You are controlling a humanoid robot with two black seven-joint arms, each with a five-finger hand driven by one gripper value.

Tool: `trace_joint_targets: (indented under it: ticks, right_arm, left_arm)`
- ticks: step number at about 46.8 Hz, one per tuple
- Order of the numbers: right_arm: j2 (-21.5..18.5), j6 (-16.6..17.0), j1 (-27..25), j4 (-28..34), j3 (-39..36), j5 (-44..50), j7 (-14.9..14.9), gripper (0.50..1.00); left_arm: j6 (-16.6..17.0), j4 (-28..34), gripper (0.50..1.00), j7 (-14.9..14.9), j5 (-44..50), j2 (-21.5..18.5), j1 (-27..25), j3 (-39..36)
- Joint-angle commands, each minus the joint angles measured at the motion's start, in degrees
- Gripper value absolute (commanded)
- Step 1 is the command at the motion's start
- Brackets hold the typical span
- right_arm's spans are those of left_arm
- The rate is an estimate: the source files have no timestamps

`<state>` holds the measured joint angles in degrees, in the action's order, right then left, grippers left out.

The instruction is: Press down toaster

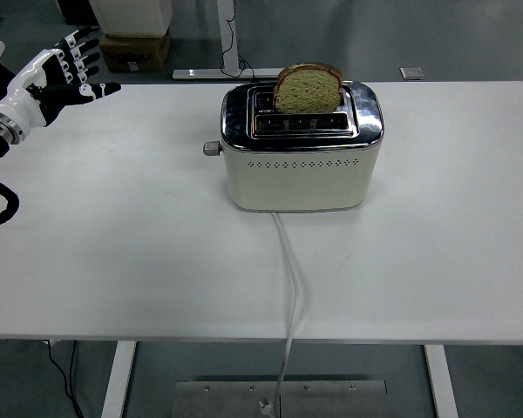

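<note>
A: Where is the toaster point(302, 157) sitting?

B: It is standing toward the tabletop's point(113, 244) far edge, about midway along it, long axis running left to right. A bread slice point(308, 88) is poking up from its far slot, and the lever point(212, 148) is jutting from its left end.

A: And the hand?

B: The left hand point(59, 74) is hovering at the far left corner, fingers spread, holding nothing. The lever is lying well to its right, facing it.

Toaster point(302, 157) mid-table point(436, 261), bread point(307, 88) in its rear slot, left hand point(57, 74) far left
</note>
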<state>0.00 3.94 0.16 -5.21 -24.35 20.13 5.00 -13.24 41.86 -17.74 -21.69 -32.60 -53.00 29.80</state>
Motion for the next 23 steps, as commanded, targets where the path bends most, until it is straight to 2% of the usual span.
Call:
trace_joint_targets:
  ticks: [1, 13, 23]
  right_arm:
    - [0.0, 0.0, 0.0, 0.0, 0.0, 0.0, 0.0, 0.998]
    - [0.0, 0.0, 0.0, 0.0, 0.0, 0.0, 0.0, 0.998]
    - [0.0, 0.0, 0.0, 0.0, 0.0, 0.0, 0.0, 1.000]
  left_arm:
    - [-0.3, 0.0, 1.000, 0.0, -2.7, -0.5, 0.1, -0.8]
    - [-4.9, 0.0, 1.000, -0.1, -12.9, -3.8, 0.7, -1.9]
    - [-5.6, 2.3, 1.000, -0.3, -23.0, -5.5, 1.6, -1.9]
